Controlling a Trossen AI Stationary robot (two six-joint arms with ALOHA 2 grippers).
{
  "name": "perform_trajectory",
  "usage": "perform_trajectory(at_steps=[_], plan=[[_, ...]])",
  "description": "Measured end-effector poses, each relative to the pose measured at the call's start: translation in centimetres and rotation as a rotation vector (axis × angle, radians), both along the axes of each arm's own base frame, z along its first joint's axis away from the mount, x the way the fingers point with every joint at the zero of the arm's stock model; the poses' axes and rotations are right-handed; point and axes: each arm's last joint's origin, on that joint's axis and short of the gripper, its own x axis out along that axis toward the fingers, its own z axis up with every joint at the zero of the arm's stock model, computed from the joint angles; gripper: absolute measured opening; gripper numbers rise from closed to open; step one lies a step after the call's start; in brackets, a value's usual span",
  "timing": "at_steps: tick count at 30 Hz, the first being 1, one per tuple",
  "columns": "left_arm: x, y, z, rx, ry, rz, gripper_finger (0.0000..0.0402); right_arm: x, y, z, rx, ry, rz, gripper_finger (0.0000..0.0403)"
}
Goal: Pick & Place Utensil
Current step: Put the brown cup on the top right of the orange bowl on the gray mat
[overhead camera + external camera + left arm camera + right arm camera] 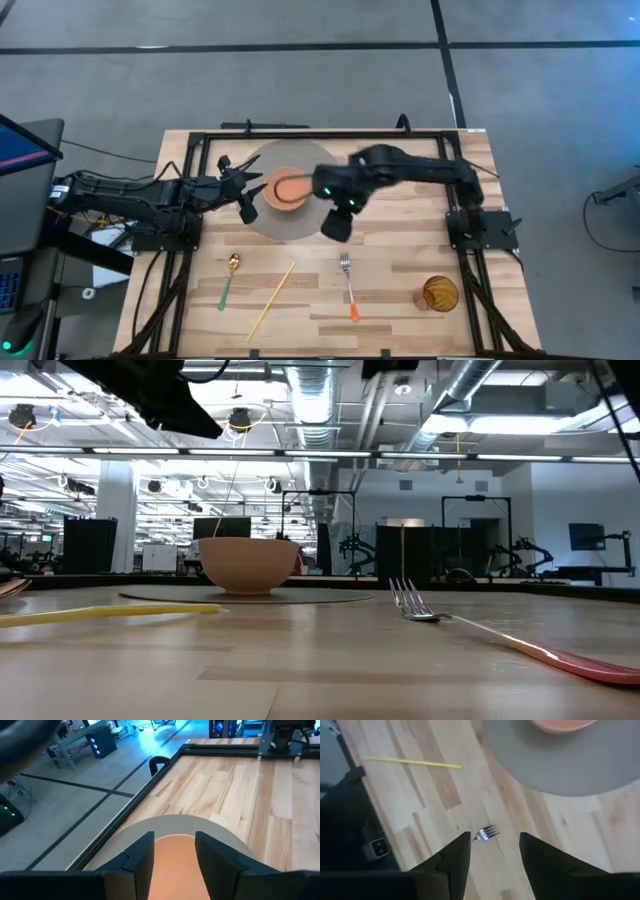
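Observation:
A fork [349,286] with an orange handle lies flat near the table's near edge; its tines [486,833] show between my right fingers, farther off. An orange bowl [288,190] stands on a round grey mat [262,222]. A green-handled spoon [228,280] and a yellow chopstick [270,300] lie left of the fork. My right gripper [336,226] hangs open above the mat's near right edge, short of the fork. My left gripper [246,192] is open just left of the bowl, whose orange surface [175,865] shows between its fingers.
An amber glass-like object [438,293] sits at the near right corner. Black frame rails [300,133] run along the far edge and both sides of the table. In the low view the fork [412,602] and chopstick [110,614] lie in front of the bowl [248,564].

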Motion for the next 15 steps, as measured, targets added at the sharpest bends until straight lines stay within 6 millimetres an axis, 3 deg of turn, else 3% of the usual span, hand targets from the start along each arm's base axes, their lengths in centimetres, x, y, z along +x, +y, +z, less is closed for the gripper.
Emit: perform_trajectory(at_steps=[9,15], plan=[[-0.1,0.0,-0.1,0.001,0.018,0.000,0.0145,-4.8,7.9,2.9,-0.153,-0.138,0.126,0.0163],[-0.1,0.0,-0.1,0.002,0.018,0.000,0.0145,-8.4,12.5,4.1,-0.300,-0.276,0.108,0.0163]])
